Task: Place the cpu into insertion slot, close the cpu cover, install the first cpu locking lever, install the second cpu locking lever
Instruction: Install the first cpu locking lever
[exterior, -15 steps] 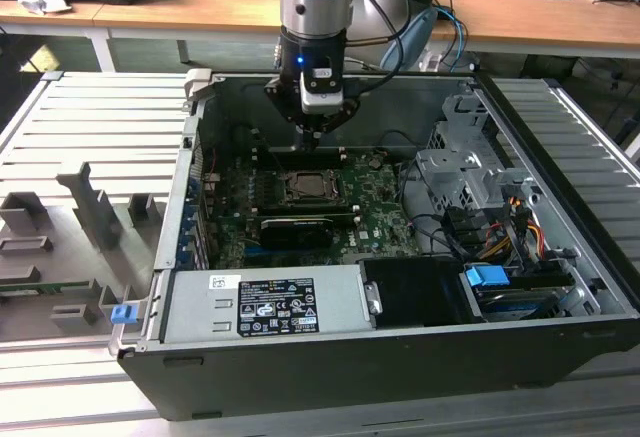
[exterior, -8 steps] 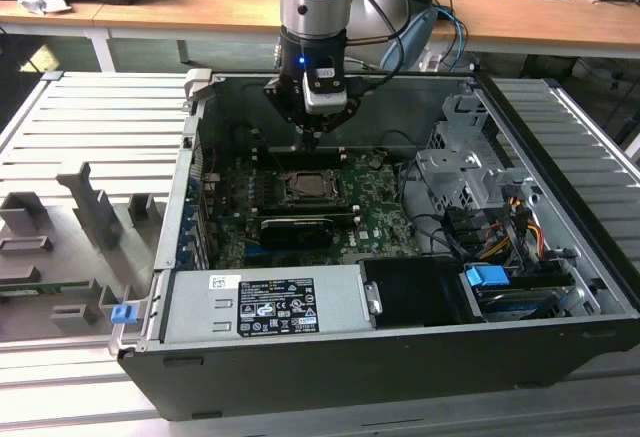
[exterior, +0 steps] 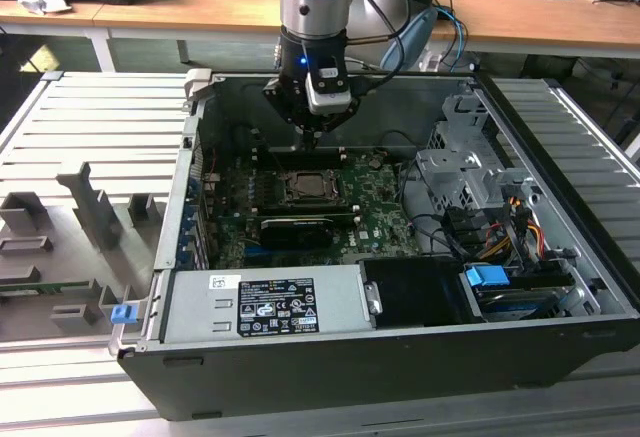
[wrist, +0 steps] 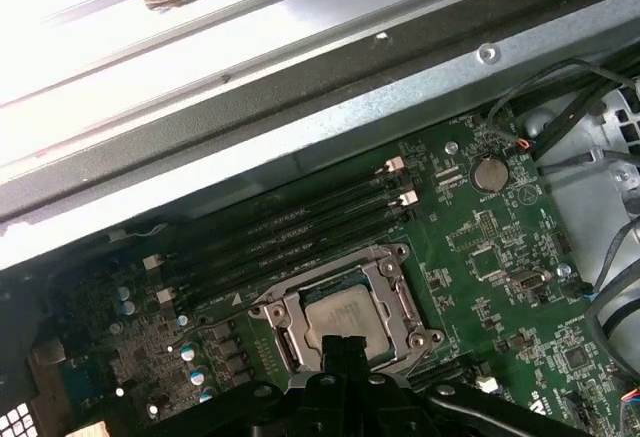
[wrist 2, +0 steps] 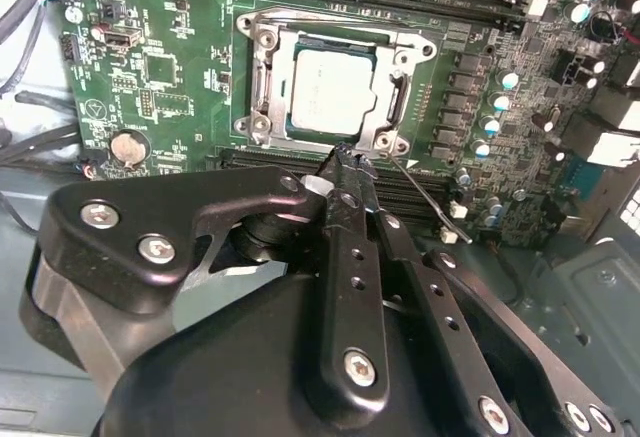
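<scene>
The cpu (wrist 2: 333, 92), a pale silver square, lies flat in the insertion slot (wrist 2: 243, 77) on the green board. The silver cpu cover (wrist 2: 395, 97) lies down around it as a frame. A thin metal locking lever (wrist 2: 425, 202) sticks out slantwise beside the socket's edge. My gripper (wrist 2: 345, 160) hovers just off that socket edge, its black fingers (wrist 2: 350, 257) drawn together at the tip, with nothing seen between them. In the exterior view the gripper (exterior: 312, 140) hangs above the board just behind the socket (exterior: 303, 189). The first wrist view has the cpu (wrist: 345, 317) right by the gripper tip (wrist: 345, 345).
Black memory slots (wrist: 300, 222) run along the socket's far side. A long black card (exterior: 297, 227) lies in front of it. The drive cage and cables (exterior: 470, 182) fill the exterior view's right, and the power supply (exterior: 270, 302) sits at the front. A coin battery (wrist 2: 128, 145) sits on the board.
</scene>
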Tool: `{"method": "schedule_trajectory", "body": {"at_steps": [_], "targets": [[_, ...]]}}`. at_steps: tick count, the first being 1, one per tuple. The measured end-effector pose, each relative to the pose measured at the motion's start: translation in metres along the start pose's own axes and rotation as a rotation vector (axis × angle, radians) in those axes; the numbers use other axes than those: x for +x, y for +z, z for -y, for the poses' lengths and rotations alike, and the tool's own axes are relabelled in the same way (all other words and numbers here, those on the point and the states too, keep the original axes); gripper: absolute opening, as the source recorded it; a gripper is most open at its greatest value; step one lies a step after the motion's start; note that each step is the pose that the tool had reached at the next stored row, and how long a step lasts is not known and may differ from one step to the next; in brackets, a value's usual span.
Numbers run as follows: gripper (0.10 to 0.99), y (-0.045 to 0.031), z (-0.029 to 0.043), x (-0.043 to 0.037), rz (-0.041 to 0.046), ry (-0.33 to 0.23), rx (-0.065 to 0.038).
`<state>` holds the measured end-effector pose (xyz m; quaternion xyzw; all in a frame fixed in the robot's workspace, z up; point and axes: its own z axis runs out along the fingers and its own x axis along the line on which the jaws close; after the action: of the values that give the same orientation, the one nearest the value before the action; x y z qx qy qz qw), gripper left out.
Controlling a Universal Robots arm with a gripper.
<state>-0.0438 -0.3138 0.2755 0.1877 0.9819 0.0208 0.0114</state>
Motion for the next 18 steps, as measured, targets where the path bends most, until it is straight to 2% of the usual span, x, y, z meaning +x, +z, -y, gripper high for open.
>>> {"method": "schedule_trajectory", "body": {"at_steps": [1, 8, 18], "targets": [[0.106, 0.0000, 0.0000, 0.0000, -0.0003, -0.007, 0.000], [0.106, 0.0001, 0.0000, 0.0000, -0.0066, -0.146, -0.002], [0.106, 0.0001, 0.0001, -0.0001, -0.0101, -0.224, -0.003]]}}
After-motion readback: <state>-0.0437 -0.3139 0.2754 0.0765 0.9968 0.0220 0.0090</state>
